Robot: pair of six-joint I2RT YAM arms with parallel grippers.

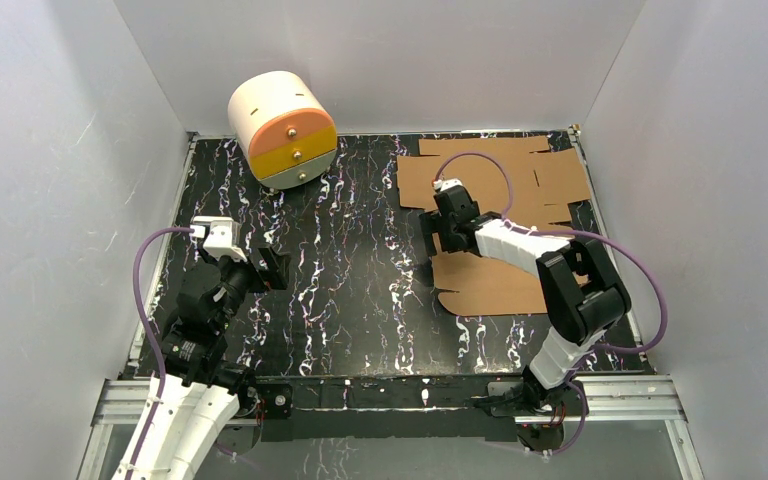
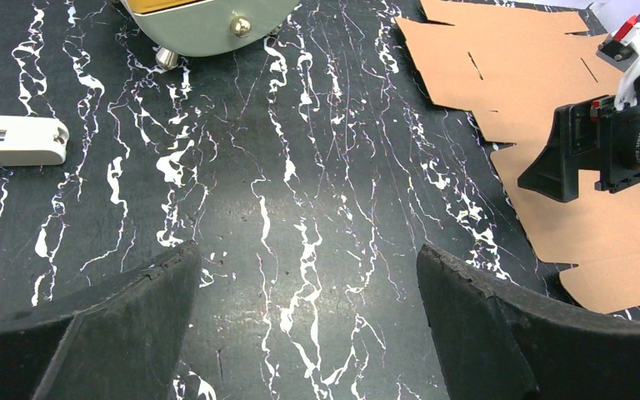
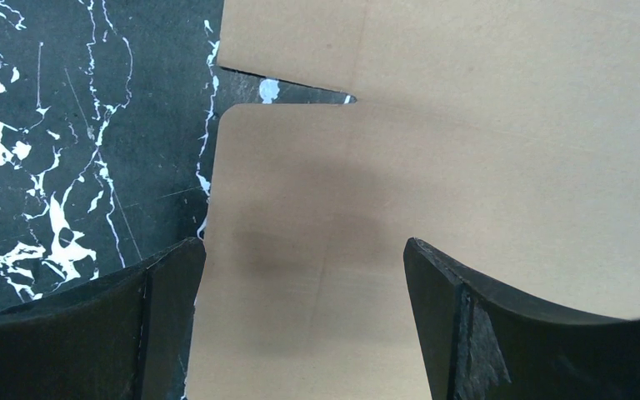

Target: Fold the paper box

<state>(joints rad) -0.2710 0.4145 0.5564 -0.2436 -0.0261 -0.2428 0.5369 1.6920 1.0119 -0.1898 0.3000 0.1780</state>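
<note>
The paper box (image 1: 500,180) is a flat brown die-cut cardboard sheet with flaps and slits, lying at the right back of the black marbled table. My right gripper (image 1: 442,235) hovers open over the sheet's left edge. In the right wrist view a rounded flap (image 3: 300,192) lies below and between the spread fingers (image 3: 304,250), with a slit above it. My left gripper (image 1: 272,268) is open over bare table at the left, well apart from the sheet. The left wrist view has its fingers (image 2: 308,267) wide apart, with the sheet (image 2: 508,67) and the right gripper (image 2: 579,158) far to the right.
A cream cylindrical cabinet (image 1: 282,128) with orange and yellow drawers stands at the back left, its lower drawer and knob (image 2: 240,27) showing in the left wrist view. A white bar (image 2: 12,140) lies at the left. White walls enclose the table (image 1: 360,300) on three sides.
</note>
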